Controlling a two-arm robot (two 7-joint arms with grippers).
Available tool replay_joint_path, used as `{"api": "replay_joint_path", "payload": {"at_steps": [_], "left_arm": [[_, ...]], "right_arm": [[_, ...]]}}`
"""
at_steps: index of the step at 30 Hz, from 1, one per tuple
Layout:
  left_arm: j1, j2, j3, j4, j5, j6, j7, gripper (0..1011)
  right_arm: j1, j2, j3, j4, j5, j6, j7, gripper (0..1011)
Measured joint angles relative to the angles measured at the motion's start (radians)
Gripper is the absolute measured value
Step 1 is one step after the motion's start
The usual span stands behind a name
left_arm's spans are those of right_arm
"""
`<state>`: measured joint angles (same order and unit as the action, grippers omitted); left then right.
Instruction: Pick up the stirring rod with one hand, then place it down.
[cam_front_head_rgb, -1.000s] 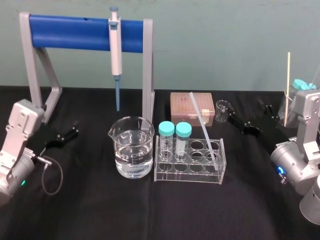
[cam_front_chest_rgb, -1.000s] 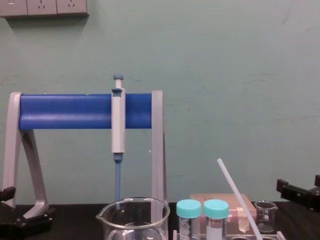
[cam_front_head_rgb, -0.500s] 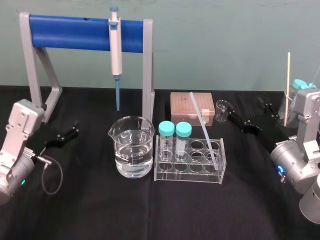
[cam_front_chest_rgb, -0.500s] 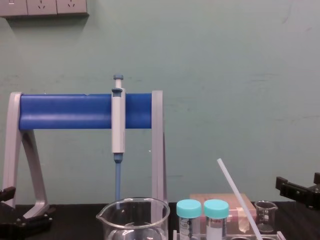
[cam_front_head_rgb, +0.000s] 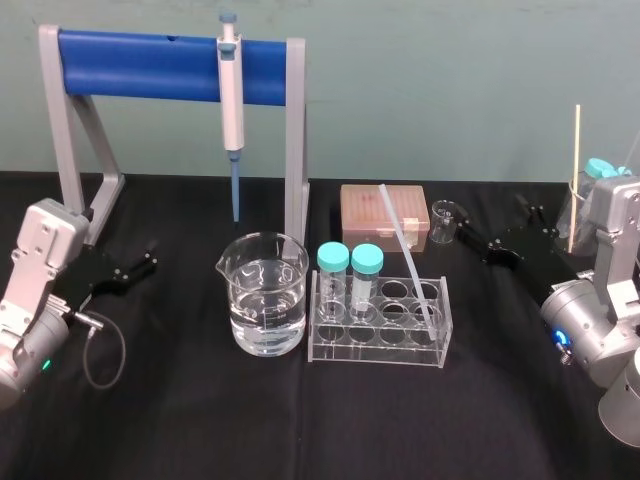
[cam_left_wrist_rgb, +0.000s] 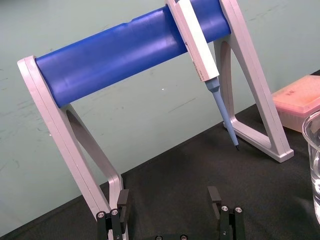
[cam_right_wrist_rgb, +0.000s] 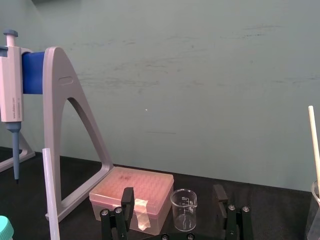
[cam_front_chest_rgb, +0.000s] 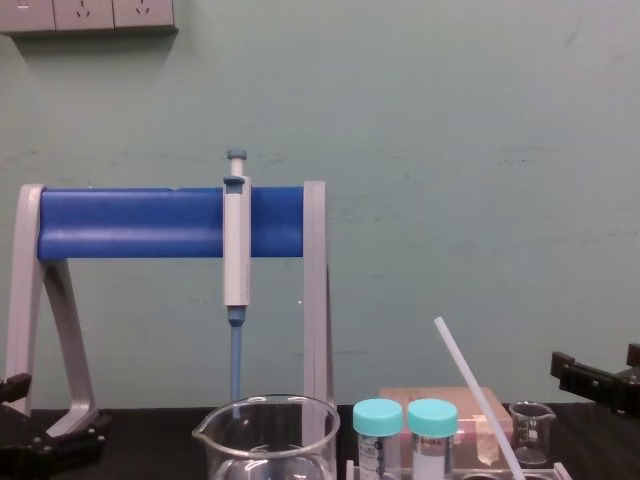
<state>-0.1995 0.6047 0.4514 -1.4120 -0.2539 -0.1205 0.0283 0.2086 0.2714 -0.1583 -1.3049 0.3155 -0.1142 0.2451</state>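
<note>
Rod (cam_front_head_rgb: 407, 250) leans in the rack (cam_front_head_rgb: 400, 352), left of the spread-fingered right gripper (cam_right_wrist_rgb: 173, 199); a sideways bump may tip it out. Left gripper (cam_left_wrist_rgb: 168, 197) idles, fingers spread.

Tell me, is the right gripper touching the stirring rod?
Apart. The head view shows a small beaker standing between the open right gripper and the stirring rod.
</note>
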Motion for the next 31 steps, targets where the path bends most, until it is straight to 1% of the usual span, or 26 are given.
{"api": "replay_joint_path", "payload": {"at_steps": [31], "left_arm": [[0.000,0.000,0.000,0.000,0.000,0.000,0.000,1000]], "right_arm": [[0.000,0.000,0.000,0.000,0.000,-0.001,0.000,1003]]}}
